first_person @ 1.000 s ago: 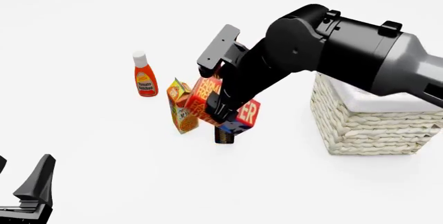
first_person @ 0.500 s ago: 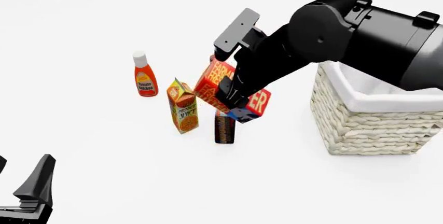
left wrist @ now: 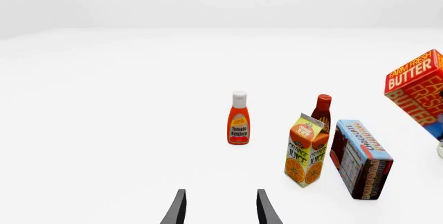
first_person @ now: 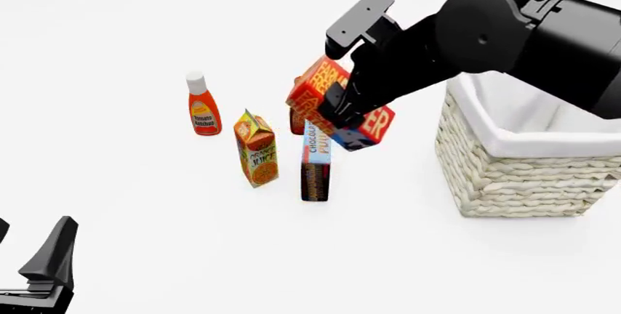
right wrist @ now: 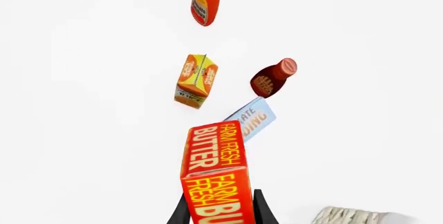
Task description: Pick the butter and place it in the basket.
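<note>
The butter point(first_person: 313, 90), a red and orange carton, hangs tilted in the air above the other groceries, and my right gripper point(first_person: 339, 113) is shut on it. In the right wrist view the butter point(right wrist: 216, 172) fills the space between the two fingers. It also shows at the edge of the left wrist view as the butter point(left wrist: 415, 86). The basket point(first_person: 514, 176), cream wicker with a white liner, stands to the right of the carton, apart from it; a corner of the basket point(right wrist: 346, 216) shows in the right wrist view. My left gripper point(first_person: 43, 270) rests open and holds nothing at the near left.
On the table below the carton stand a ketchup bottle point(first_person: 203, 107), an orange juice carton point(first_person: 257, 150), a chocolate pudding box point(first_person: 315, 161) and a dark red bottle point(first_person: 296, 119) behind it. My right arm reaches over the basket's left rim.
My right arm has lifted the butter higher and carried it right, toward the basket. The pudding box beneath it now shows. The left arm has not moved.
</note>
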